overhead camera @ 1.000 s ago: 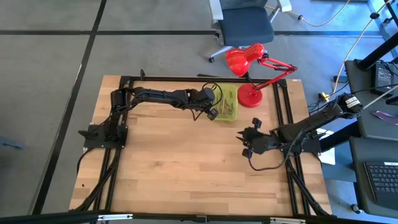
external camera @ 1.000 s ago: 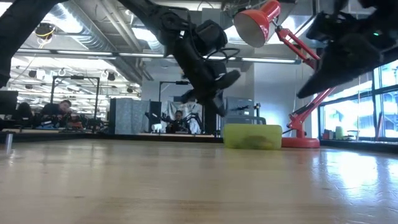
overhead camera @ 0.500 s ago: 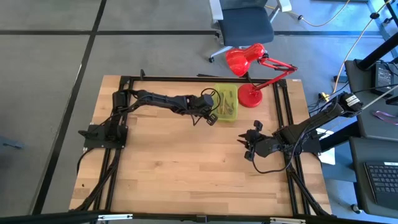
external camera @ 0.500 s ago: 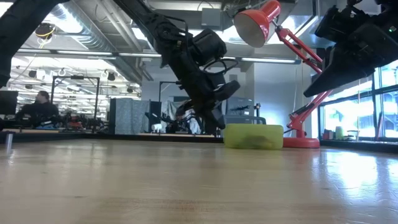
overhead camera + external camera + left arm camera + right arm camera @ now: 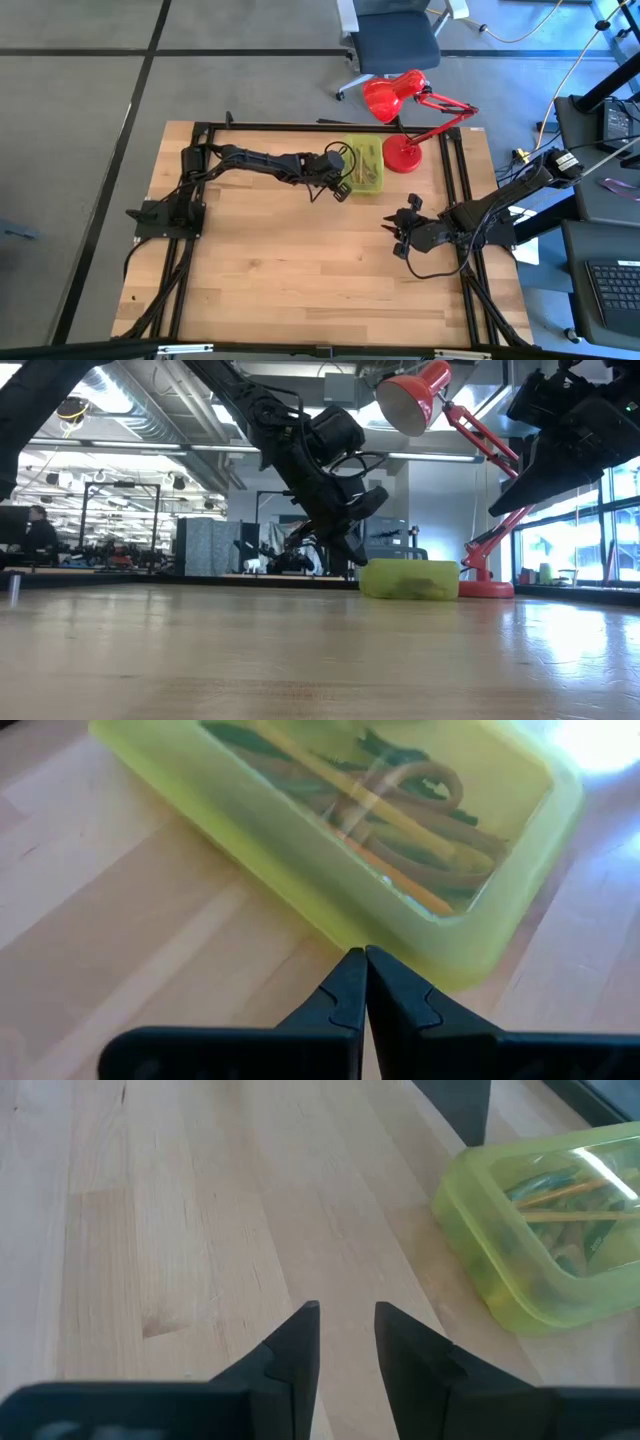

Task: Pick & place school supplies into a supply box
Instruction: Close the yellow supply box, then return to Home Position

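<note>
At the far side of the wooden desk (image 5: pixel 300 260), just to the left of the red lamp's base (image 5: pixel 403 155): the supply box (image 5: pixel 364 165), a translucent yellow-green case, lid down, long axis running from the near edge toward the far edge. Inside, seen through the plastic: the school supplies (image 5: pixel 400 840), a jumble of yellow, orange and dark pens and pencils lying lengthwise, plus a looped handle shape (probably the scissors). None loose on the desk.

Left hand (image 5: pixel 340 188) low at the box's near left corner, fingers pressed together and holding nothing, tips aimed at the box wall and just beside it or touching; contact hard to judge. In the low view, reaching down steeply from above, tips close to the desk at the box's left end. Clearly the nearer arm, so any nudge or press on the case likely its job.

Right hand (image 5: pixel 397 232) hanging above the desk near the right edge, well apart from the box, fingers slightly spread with bare wood showing between them, nothing pinched. From there, box ahead and off to one side.

Packing apparently complete; remaining work probably confined to the case itself.

Around: lamp base just beside the box's far right corner, limiting any push that way; office chair (image 5: pixel 395 40) beyond the desk; a seated person far off in the room at the low view's left edge.
</note>
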Controlling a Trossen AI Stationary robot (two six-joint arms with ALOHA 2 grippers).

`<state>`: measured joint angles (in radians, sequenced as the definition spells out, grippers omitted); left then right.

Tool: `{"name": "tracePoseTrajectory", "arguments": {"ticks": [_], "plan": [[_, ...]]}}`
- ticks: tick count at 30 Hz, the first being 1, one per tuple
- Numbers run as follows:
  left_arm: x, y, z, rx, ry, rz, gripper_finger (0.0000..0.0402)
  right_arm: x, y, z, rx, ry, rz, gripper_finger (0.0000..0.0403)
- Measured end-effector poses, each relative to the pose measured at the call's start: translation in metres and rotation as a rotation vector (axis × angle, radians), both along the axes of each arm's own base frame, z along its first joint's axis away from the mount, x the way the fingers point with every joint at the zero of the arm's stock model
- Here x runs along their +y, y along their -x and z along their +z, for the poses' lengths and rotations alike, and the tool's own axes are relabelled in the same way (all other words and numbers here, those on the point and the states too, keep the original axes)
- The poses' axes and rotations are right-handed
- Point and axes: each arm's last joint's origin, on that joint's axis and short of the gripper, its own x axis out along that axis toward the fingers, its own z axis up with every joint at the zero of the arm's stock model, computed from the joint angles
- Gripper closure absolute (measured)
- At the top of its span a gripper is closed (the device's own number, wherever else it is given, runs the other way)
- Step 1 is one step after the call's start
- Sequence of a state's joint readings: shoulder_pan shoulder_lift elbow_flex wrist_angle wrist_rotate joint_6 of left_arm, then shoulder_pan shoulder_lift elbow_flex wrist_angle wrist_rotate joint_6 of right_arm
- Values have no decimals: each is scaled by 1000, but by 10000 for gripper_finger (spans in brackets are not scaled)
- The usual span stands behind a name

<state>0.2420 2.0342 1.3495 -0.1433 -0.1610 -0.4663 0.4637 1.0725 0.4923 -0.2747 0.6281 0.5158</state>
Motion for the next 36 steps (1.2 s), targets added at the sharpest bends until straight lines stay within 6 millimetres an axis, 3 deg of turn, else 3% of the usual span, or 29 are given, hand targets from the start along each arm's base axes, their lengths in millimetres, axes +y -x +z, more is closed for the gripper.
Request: {"name": "tracePoseTrajectory", "arguments": {"ticks": [9,12,16,20,25,30,33,36], "plan": [[10,12,-3,112,9,10,398,1,0,-1,18,-28,28,299],[7,19,9,160,-35,-45,396,2,1,-2,43,-32,62,299],[-16,26,33,177,-191,-226,397,1,12,-15,-42,98,38,299],[-33,51,48,7,-242,-393,400,-1,26,-25,-185,58,125,299],[-54,95,52,-329,-235,-570,398,-5,32,-15,-349,-27,470,299],[-66,139,46,-449,-209,-516,396,-14,39,-11,-322,-19,565,299],[-74,156,37,-459,-142,-488,398,-17,44,-19,-230,21,579,299],[-75,172,29,-538,-196,-457,400,-20,44,-19,-237,8,567,299]]}}
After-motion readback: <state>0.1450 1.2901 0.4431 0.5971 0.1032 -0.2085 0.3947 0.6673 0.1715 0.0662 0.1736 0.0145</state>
